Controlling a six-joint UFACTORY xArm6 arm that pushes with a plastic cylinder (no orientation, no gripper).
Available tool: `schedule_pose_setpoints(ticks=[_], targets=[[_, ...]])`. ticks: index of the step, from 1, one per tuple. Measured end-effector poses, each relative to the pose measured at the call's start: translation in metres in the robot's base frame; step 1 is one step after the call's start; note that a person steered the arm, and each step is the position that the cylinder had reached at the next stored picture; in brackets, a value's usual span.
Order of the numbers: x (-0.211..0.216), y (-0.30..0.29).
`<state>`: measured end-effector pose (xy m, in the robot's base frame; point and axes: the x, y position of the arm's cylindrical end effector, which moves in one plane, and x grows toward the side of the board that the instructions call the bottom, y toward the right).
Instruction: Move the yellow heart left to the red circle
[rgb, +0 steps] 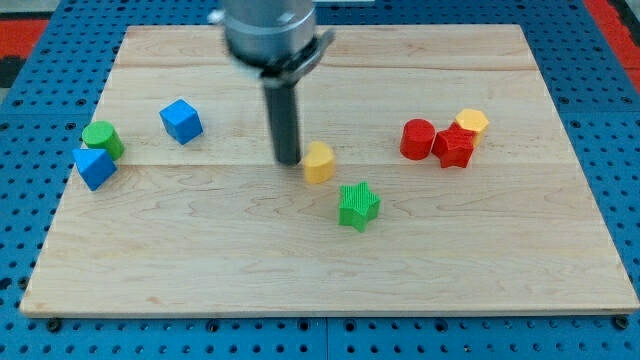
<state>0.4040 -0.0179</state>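
The yellow heart (319, 163) lies near the middle of the wooden board. My tip (288, 160) stands just to the heart's left, close to it or touching it. The red circle (417, 138) lies toward the view's right, well to the right of the heart. It sits beside a red star (455, 147) and a yellow hexagon (472, 123).
A green star (358, 205) lies just below and right of the heart. A blue cube (181, 121), a green circle (102, 139) and a blue triangle (94, 166) lie at the view's left. The board's edge (330, 312) runs along the view's bottom.
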Motion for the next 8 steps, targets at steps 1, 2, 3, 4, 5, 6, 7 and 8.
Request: schedule_pose_setpoints(ticks=[1,2,3,4,5,6,7,8], targets=[[-0.004,0.052],[0.023,-0.032],[0.048,-0.073],[0.051,0.016],[0.025,0.030],[0.020,0.060],[0.018,0.069],[0.040,-0.024]])
